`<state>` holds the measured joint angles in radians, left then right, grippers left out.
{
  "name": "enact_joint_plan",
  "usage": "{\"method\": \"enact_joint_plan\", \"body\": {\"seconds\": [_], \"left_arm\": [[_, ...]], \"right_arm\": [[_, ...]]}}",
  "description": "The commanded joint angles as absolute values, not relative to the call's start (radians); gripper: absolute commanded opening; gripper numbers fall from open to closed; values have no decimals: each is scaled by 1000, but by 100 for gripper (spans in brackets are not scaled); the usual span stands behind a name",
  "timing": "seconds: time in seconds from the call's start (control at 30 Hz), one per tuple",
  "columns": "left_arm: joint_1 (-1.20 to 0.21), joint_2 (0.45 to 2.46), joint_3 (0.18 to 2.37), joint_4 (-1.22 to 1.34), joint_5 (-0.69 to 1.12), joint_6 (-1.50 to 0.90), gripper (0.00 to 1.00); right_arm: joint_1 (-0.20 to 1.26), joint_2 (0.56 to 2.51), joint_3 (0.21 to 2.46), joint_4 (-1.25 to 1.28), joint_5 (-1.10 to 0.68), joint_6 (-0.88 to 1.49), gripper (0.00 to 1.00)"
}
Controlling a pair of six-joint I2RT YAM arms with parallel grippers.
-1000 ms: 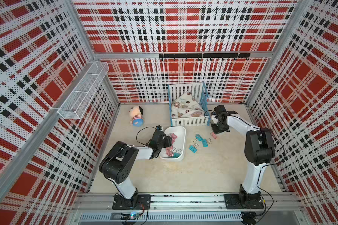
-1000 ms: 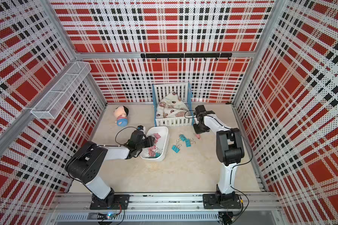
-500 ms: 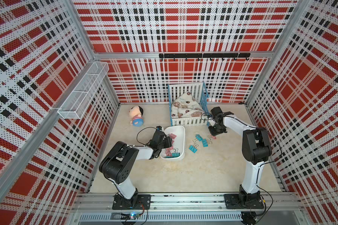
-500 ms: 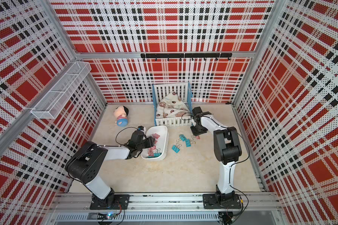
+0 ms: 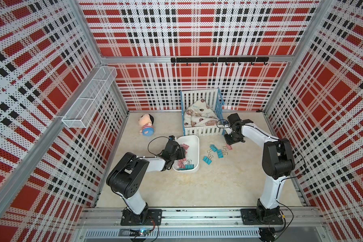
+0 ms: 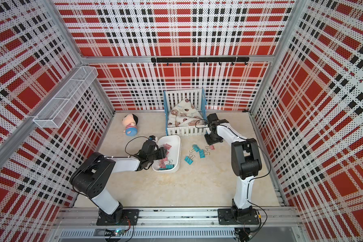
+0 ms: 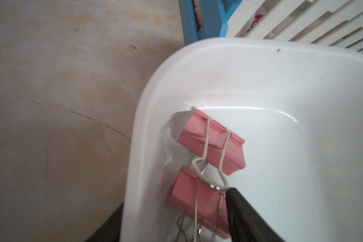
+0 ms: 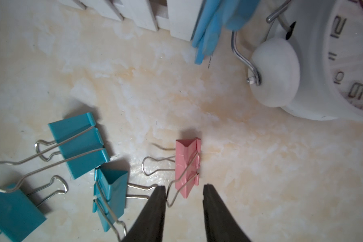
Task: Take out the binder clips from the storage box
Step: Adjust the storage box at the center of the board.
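Our right hand [image 8: 184,188] hangs with its fingers apart just by a pink clip [image 8: 188,167] lying on the tabletop [image 8: 134,83] beside teal clips [image 8: 80,144]. Our left hand [image 5: 180,152] straddles the wall of the storage box [image 5: 193,144], with more binder clips [image 7: 212,146] inside it. Pinching or not, we cannot tell.

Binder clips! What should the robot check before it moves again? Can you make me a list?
1. Right fingers open: ok.
2. Loose pink binder clip lying on the table, outside the storage box: ok.
3. Storage box emptied: not ok; boxed pink binder clips are inside.
4. Left fingers gripping a boxed clip: cannot tell; the box wall is between them.
5. Alarm clock apart from the right fingers: ok.
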<state>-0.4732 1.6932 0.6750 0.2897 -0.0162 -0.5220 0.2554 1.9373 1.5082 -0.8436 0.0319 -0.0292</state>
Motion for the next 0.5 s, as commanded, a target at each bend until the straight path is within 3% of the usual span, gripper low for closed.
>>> {"method": "enact_joint_plan", "body": {"seconds": [0.0, 0.47], "left_arm": [[-484, 1680, 687, 232, -28, -508, 67], [-508, 1663, 722, 183, -50, -500, 67]], "right_arm": [[267, 1893, 1495, -840, 5, -32, 37], [301, 1812, 1494, -817, -32, -45, 38]]}}
